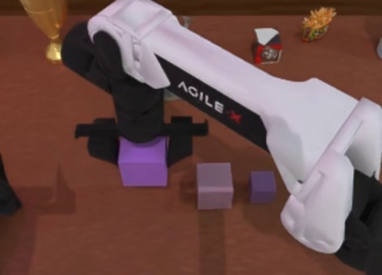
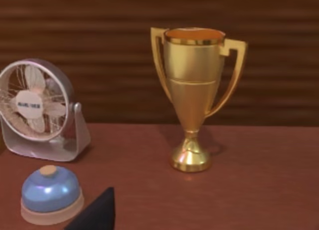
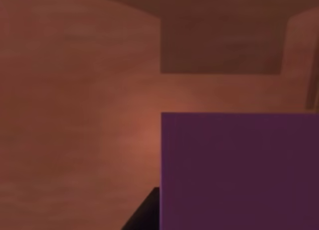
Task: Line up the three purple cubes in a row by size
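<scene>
Right pincer reached across the table, fingers closed on the big purple cube, holding it above the table. Just beside that cube, to the right: pale middle cube, then small dark cube, in one row. Left pincer: cannot tell

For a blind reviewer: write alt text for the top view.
The right arm reaches across the wooden table, its tool holding up the large bright purple cube, beside the medium lilac cube and small dark violet cube. A gold trophy and small carton stand behind.
</scene>
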Tool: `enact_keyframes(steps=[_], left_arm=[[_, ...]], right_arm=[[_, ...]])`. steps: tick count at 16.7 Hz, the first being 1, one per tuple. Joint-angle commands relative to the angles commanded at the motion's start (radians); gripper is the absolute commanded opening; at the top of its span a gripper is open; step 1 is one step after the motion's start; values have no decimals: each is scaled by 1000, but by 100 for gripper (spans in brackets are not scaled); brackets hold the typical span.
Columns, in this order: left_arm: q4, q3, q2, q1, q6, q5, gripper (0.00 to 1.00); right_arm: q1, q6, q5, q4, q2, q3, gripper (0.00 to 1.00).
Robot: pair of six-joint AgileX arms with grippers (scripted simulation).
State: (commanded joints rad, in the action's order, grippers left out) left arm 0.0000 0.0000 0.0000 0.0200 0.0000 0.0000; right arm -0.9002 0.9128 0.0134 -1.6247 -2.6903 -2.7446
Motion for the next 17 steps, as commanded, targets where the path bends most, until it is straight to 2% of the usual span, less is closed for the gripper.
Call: enact_keyframes(steps=[9,17], left_arm=[[0,0,0,0,0,0,100],[0,0,0,0,0,0,100]], right_arm=[[-8,17,0,37,13,32,0],[-12,20,-1,324,79,406,0]])
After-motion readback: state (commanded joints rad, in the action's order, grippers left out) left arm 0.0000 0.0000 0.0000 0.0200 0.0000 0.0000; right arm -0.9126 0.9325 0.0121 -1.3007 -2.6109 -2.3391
